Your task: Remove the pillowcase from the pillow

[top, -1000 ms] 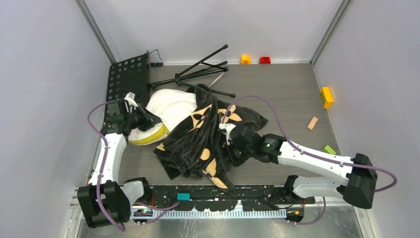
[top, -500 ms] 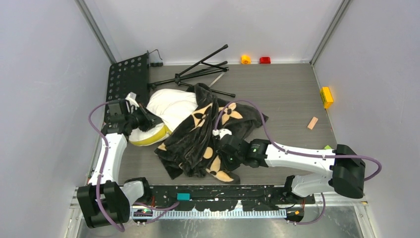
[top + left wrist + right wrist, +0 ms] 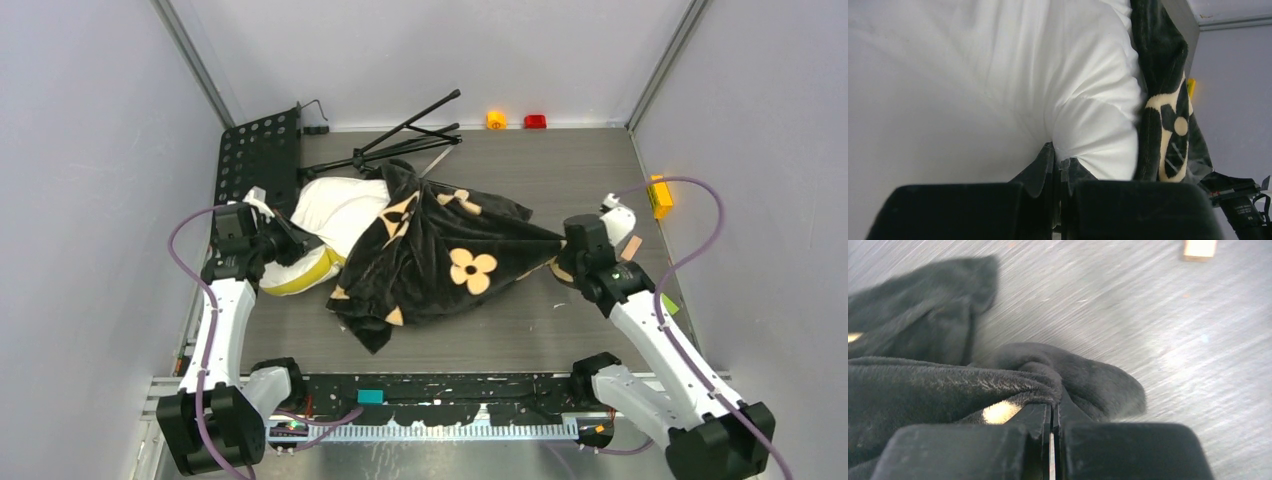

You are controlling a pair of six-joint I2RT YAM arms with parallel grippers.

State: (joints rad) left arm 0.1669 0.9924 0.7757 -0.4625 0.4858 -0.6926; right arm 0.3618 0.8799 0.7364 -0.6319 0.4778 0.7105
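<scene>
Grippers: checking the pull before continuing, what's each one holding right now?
Left gripper: closed on the pillow.
Right gripper: closed on the pillowcase.

The pillowcase (image 3: 450,240) is black with pale-yellow flowers; the pillow (image 3: 335,210) cream-white, yellowish-edged; the table (image 3: 570,170) grey woodgrain.

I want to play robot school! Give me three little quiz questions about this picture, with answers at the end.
1. True or false: the right gripper is pinching the pillowcase.
2. What is the left gripper shut on? A) the pillow B) the tripod C) the yellow block
3. Fill in: the pillow's bare white end pokes out toward the ___ arm.
Key: 1 true; 2 A; 3 left.
</scene>
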